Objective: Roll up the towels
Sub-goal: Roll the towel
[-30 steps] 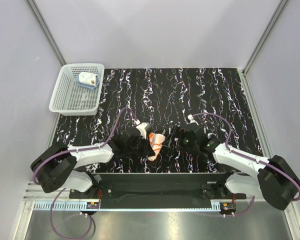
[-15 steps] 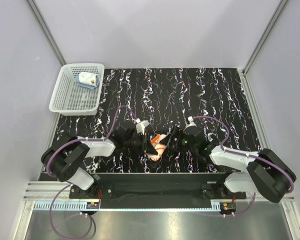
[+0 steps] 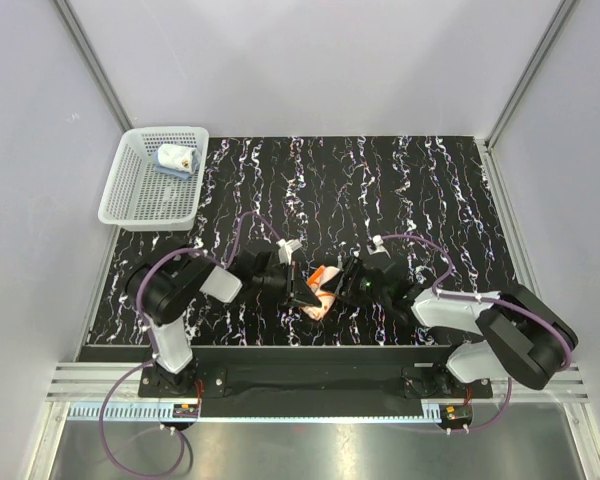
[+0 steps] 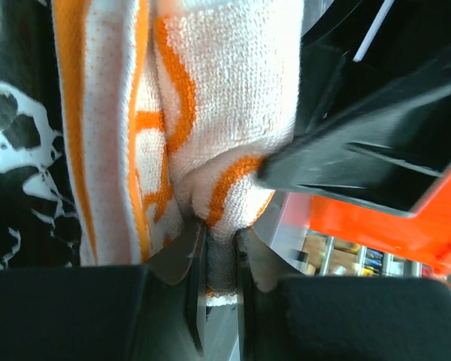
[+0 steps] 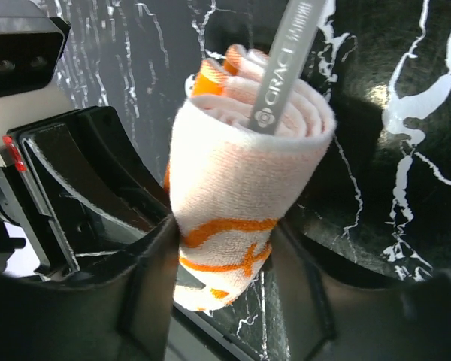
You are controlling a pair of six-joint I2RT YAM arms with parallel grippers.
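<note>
The white towel with an orange pattern is a tight roll held between both grippers low over the near middle of the table. My left gripper (image 3: pixel 308 296) is shut on one end of the roll (image 4: pixel 218 188); cloth is pinched between its fingertips. My right gripper (image 3: pixel 342 284) is closing around the other end of the roll (image 5: pixel 233 203), which fills the space between its fingers. The light blue towel (image 3: pixel 173 163) lies bundled in the white basket (image 3: pixel 140 205) at the far left.
The black marbled table (image 3: pixel 380 190) spans the workspace. The basket stands at its far left corner. Grey walls and metal frame posts close in the sides. Both arm bases sit at the near edge.
Both grippers have moved slightly toward each other. The roll is still tilted between them.
</note>
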